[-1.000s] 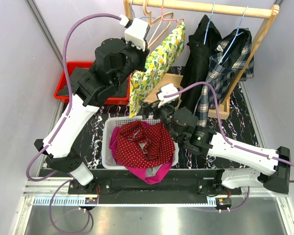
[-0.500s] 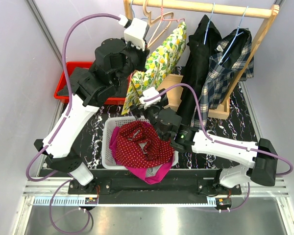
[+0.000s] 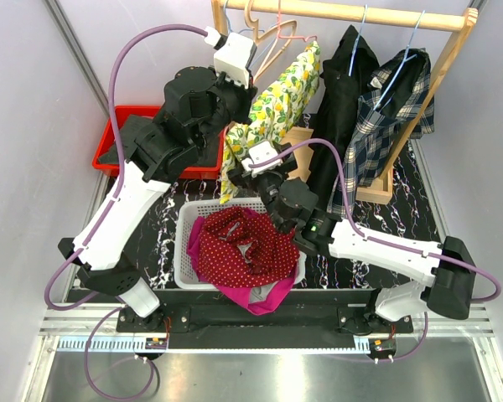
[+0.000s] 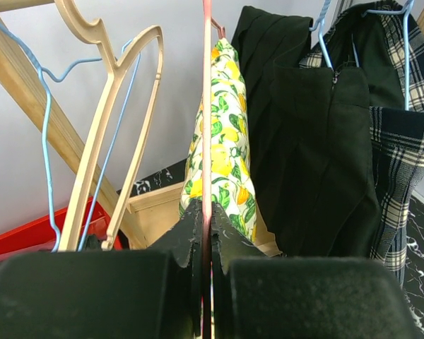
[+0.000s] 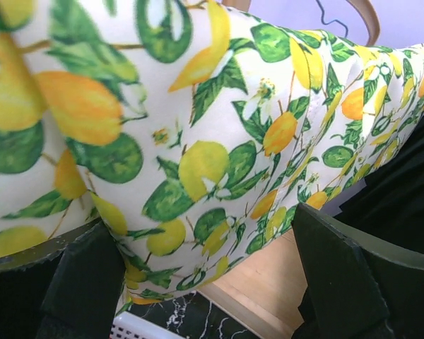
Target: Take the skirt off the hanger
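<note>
- While the white skirt printed with yellow lemons and green leaves (image 3: 272,105) hangs from the thin pink hanger (image 4: 206,106) up by the wooden rail (image 3: 352,12), the task looks barely begun: no part of the garment appears freed yet
- The left gripper (image 4: 206,212) has its jaws pressed together on the pink hanger's bar, holding it edge-on just beside the top of the skirt
- The right gripper (image 5: 208,258) has its jaws wide apart, with the skirt's lower part lying between them, close to both fingers but not pinched
- What seems left: closing on the cloth, drawing it off the hanger, and probably dropping it into the white slatted basket (image 3: 184,251), where a red dotted garment (image 3: 243,243) lies
</note>
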`<state>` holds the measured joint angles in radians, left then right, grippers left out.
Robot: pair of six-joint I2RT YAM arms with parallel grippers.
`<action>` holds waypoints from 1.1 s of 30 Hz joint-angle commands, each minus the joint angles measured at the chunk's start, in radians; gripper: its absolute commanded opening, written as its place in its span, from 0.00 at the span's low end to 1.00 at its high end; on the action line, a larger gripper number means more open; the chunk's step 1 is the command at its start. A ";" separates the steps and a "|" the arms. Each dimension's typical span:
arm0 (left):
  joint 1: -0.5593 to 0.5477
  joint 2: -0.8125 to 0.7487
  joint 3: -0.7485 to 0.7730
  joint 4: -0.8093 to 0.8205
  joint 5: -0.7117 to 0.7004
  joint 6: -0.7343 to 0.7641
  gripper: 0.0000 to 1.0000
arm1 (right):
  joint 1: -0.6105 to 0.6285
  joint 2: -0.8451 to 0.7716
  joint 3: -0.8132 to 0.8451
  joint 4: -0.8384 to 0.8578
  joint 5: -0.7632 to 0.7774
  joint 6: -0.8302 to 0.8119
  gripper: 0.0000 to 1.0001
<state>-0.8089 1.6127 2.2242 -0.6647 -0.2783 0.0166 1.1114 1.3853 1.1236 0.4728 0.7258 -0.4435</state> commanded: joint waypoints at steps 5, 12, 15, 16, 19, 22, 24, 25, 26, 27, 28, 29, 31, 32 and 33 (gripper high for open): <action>-0.003 -0.042 0.035 0.074 0.022 -0.014 0.00 | -0.068 0.052 0.047 0.109 0.012 -0.034 0.95; -0.003 -0.040 0.031 0.071 0.021 -0.014 0.00 | -0.071 0.037 0.090 0.072 -0.011 -0.038 0.52; -0.003 -0.042 0.014 0.076 0.010 -0.014 0.00 | -0.070 -0.029 0.103 0.024 -0.019 -0.018 0.26; -0.004 -0.043 0.005 0.079 -0.001 -0.014 0.00 | -0.064 -0.048 0.110 -0.003 -0.031 -0.017 0.21; -0.003 -0.037 -0.024 0.100 -0.025 -0.010 0.00 | -0.041 -0.118 0.182 -0.089 -0.052 -0.027 0.04; -0.003 -0.030 -0.055 0.125 -0.051 0.008 0.00 | 0.005 -0.164 0.298 -0.115 -0.046 -0.110 0.00; -0.004 -0.025 -0.066 0.137 -0.065 0.014 0.00 | 0.022 -0.190 0.397 -0.140 -0.054 -0.136 0.00; -0.003 -0.025 -0.078 0.151 -0.076 0.017 0.00 | 0.030 -0.201 0.433 -0.154 -0.060 -0.142 0.00; -0.003 -0.019 -0.084 0.158 -0.082 0.023 0.00 | 0.040 -0.212 0.465 -0.169 -0.069 -0.138 0.00; -0.003 -0.017 -0.090 0.165 -0.091 0.026 0.00 | 0.045 -0.241 0.520 -0.193 -0.097 -0.132 0.00; -0.003 -0.014 -0.100 0.181 -0.114 0.032 0.00 | 0.048 -0.256 0.544 -0.206 -0.109 -0.106 0.00; -0.001 -0.013 -0.106 0.191 -0.125 0.036 0.00 | 0.051 -0.276 0.557 -0.206 -0.123 -0.089 0.00; 0.002 -0.007 -0.112 0.209 -0.145 0.043 0.00 | 0.051 -0.342 0.568 -0.206 -0.178 -0.029 0.00; 0.002 -0.002 -0.115 0.211 -0.148 0.045 0.00 | 0.051 -0.363 0.574 -0.212 -0.193 -0.011 0.00; 0.001 0.003 -0.115 0.218 -0.153 0.046 0.00 | 0.053 -0.399 0.578 -0.245 -0.219 0.032 0.00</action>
<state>-0.8223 1.6119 2.1246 -0.5438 -0.3389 0.0227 1.1538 1.1194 1.6260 0.2081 0.6178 -0.5137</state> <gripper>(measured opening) 0.028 0.014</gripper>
